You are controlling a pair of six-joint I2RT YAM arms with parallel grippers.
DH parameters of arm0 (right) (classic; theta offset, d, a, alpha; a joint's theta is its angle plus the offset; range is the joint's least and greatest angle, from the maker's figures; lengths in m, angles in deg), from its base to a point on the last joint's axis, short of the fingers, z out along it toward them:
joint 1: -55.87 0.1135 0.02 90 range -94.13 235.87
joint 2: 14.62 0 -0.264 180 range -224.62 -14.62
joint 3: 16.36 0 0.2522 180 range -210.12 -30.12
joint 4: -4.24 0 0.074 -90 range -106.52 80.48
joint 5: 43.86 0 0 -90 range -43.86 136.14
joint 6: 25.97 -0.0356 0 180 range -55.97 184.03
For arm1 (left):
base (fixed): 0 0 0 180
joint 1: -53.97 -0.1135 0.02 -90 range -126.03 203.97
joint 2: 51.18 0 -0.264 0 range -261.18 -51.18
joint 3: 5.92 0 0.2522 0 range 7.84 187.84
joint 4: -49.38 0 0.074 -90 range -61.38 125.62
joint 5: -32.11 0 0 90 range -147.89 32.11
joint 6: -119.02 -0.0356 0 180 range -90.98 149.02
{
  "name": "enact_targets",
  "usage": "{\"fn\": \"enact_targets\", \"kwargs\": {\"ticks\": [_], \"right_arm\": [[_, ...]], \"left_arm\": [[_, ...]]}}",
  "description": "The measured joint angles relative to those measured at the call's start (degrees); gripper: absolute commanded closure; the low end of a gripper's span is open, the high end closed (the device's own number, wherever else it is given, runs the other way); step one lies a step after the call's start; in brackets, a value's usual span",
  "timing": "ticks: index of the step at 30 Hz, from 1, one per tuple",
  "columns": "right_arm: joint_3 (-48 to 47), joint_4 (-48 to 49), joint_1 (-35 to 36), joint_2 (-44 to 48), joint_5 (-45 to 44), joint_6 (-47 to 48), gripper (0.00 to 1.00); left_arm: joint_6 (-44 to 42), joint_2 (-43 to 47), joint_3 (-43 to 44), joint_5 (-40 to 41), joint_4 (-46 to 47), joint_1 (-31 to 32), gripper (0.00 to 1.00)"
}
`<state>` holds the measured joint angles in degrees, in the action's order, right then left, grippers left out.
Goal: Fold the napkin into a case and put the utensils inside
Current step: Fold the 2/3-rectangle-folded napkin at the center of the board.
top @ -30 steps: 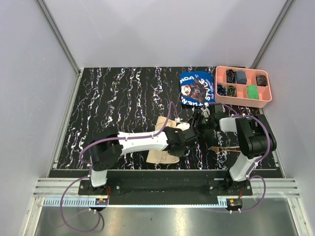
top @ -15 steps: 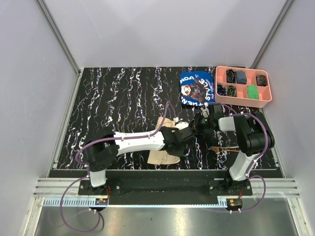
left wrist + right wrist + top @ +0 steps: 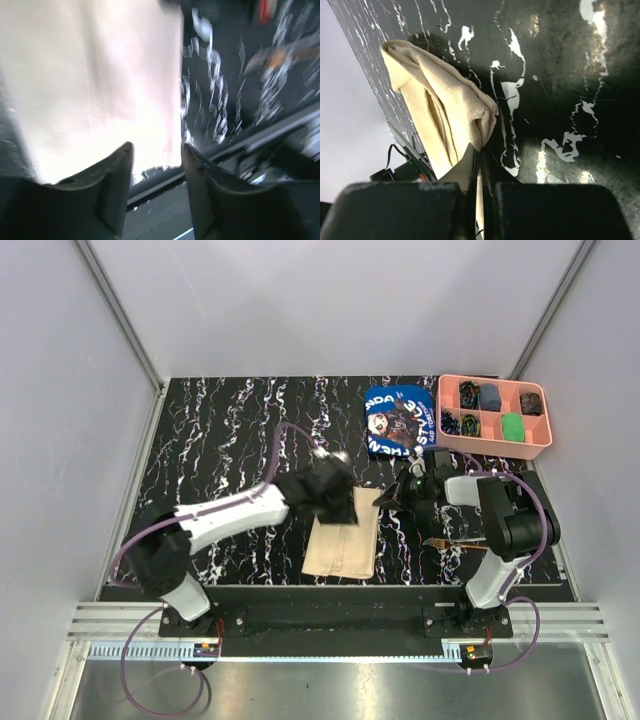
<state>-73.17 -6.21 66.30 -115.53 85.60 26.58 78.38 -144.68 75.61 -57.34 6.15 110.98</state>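
The right fingers (image 3: 462, 171) are pressed together on a thick, layered corner of the napkin (image 3: 345, 540), at the cloth's 2 o'clock. The left fingers (image 3: 116, 185) stand apart over its 11 o'clock end and hold nothing.

The napkin lies flat on the tabletop (image 3: 230, 430), near the front edge between the two arms. It is a folded oblong with its long axis running 6 to 12 o'clock and its far end tipped slightly toward 1.

I'd say the folding is under way and the case is not yet formed. The next fold likely calls for closing the left fingers on the far end too, with that pinched corner staying on the right side, keeping the layers together.

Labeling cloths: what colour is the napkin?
Plain beige-tan napkin, no print; clearest in the top external view.
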Motion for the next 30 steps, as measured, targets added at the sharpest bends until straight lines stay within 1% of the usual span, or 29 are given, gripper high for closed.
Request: {"fn": "enact_targets", "kwargs": {"ticks": [1,2,3,4,5,7,10,12,19,25,30], "right_arm": [[-0.22,-0.42,0.00,0.24,-0.04,0.15,1.00],[-0.57,-0.87,0.00,0.48,-0.20,0.28,1.00],[-0.85,-1.25,0.00,0.68,-0.46,0.35,1.00],[-1.25,-1.79,0.02,1.01,-0.92,0.35,1.00],[-1.53,-2.10,0.02,1.25,-1.16,0.39,1.00],[-2.05,-2.67,0.07,1.66,-1.55,0.35,1.00],[-3.43,-4.55,0.63,1.75,-2.62,0.35,1.00],[-4.55,-6.01,1.38,1.75,-3.34,0.33,1.00],[-8.94,-10.73,5.57,1.86,-7.30,-0.72,1.00],[-11.80,-12.66,9.60,1.86,-10.12,-7.06,1.00],[-12.07,-10.49,13.29,1.81,-12.68,-17.09,1.00]], "left_arm": [[-0.20,1.70,-0.81,-0.85,0.79,-2.82,0.72],[-0.52,2.71,-1.46,-1.57,2.03,-5.57,0.78],[-0.85,2.99,-1.99,-1.86,3.17,-7.76,0.80],[-1.60,2.51,-2.45,-2.38,4.48,-10.67,0.81],[-2.12,1.16,-2.62,-2.58,5.49,-12.61,0.85],[-2.80,-2.23,-2.60,-2.82,6.80,-13.84,0.85],[-3.23,-7.93,-2.62,-3.32,7.74,-13.46,0.87],[-3.08,-11.17,-2.69,-3.56,8.09,-13.14,0.90],[-1.03,-13.35,-2.91,-6.10,12.00,-13.09,0.91],[0.63,-13.42,-4.90,-8.24,16.94,-13.09,0.91],[1.27,-13.46,-6.12,-9.38,20.09,-13.09,0.91]]}}
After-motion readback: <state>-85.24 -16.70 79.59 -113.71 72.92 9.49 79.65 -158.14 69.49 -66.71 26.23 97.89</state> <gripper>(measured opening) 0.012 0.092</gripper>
